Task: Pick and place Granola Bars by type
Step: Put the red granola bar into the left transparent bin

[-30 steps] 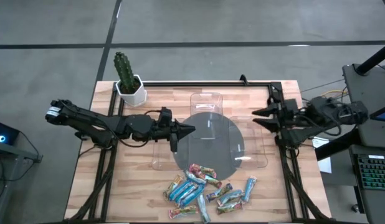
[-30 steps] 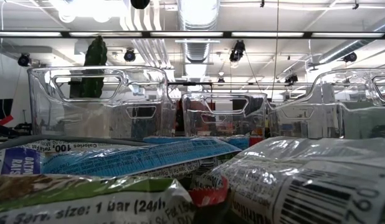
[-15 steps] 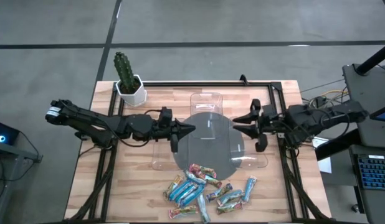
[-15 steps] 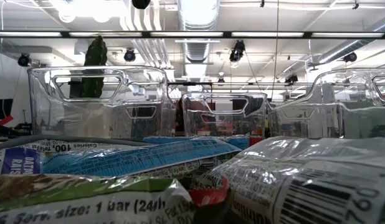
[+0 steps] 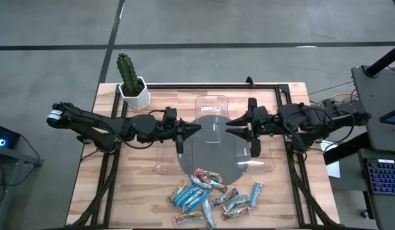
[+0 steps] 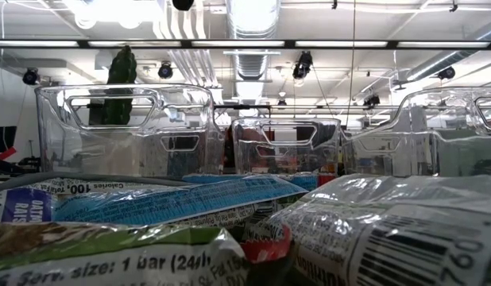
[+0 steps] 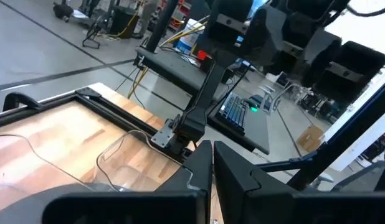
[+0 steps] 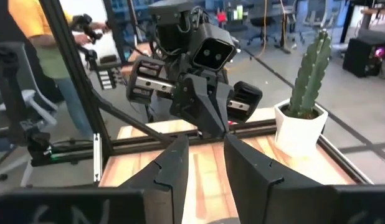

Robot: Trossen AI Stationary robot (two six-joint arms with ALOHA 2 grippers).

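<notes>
1. The Granola Bars point(image 5: 213, 195) lie in a loose heap on the bench point(image 5: 140, 191), at its near edge, just below the round grey disc point(image 5: 213, 144)
2. The left claw point(image 5: 196, 131) hovers over the disc's left rim, fingers pressed together, holding nothing
3. The right claw point(image 5: 231, 127) faces it across the disc, fingers point(image 8: 171, 165) parted, nothing between them
4. A potted cactus point(image 5: 128, 76) stands at the far left corner

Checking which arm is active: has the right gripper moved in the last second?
Yes. The right gripper has swung in from the table's right edge toward the centre, over the round grey disc.
</notes>
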